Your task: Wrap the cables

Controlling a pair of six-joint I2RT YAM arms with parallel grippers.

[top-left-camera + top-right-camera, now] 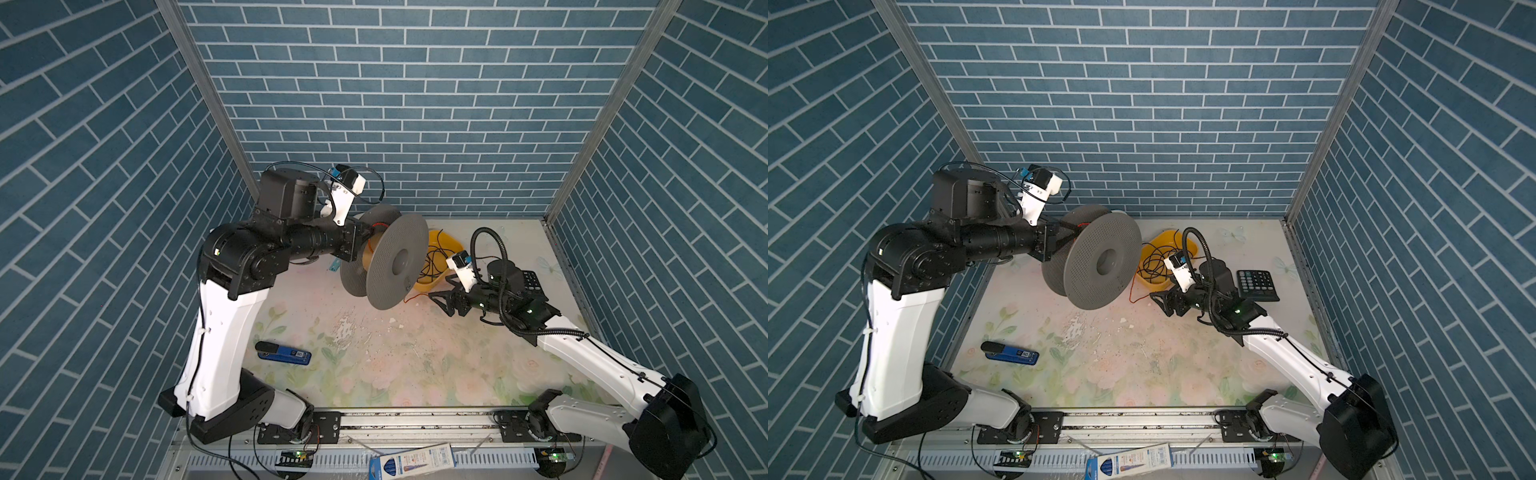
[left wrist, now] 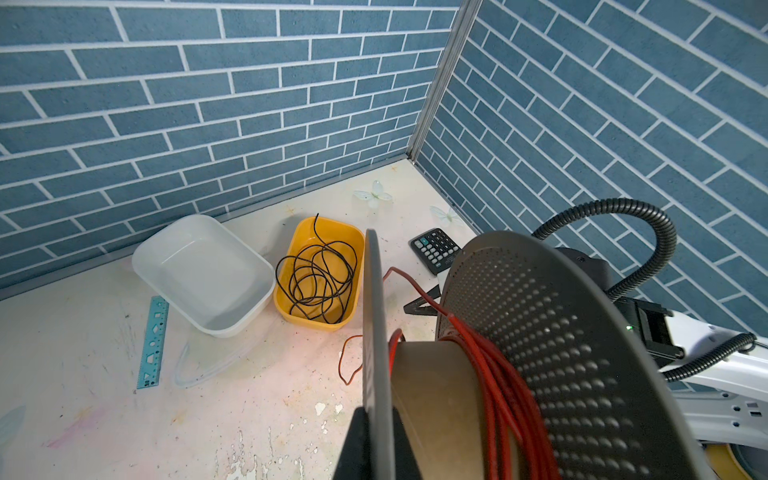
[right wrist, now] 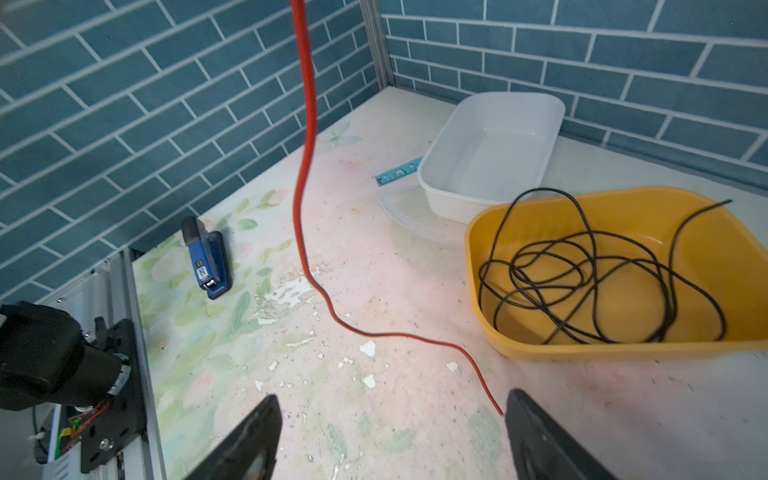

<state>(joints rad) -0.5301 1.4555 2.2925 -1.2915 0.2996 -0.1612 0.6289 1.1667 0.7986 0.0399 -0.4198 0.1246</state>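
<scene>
A perforated grey spool [image 1: 397, 259] wound with thin red cable [image 2: 490, 374] is clamped by the left gripper [image 2: 370, 432], the cable's tail being seen between the wide-spread right gripper [image 3: 390, 419].

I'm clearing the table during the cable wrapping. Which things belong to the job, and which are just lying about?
Job: orange-red wire, spool, left gripper, right gripper.
Lying about: yellow tub, black wire, white tub, ruler, stapler, calculator.

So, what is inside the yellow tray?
The yellow tray holds only a loose tangle of thin black wire, floor otherwise bare. In a top view the grey spool hides one side.
</scene>
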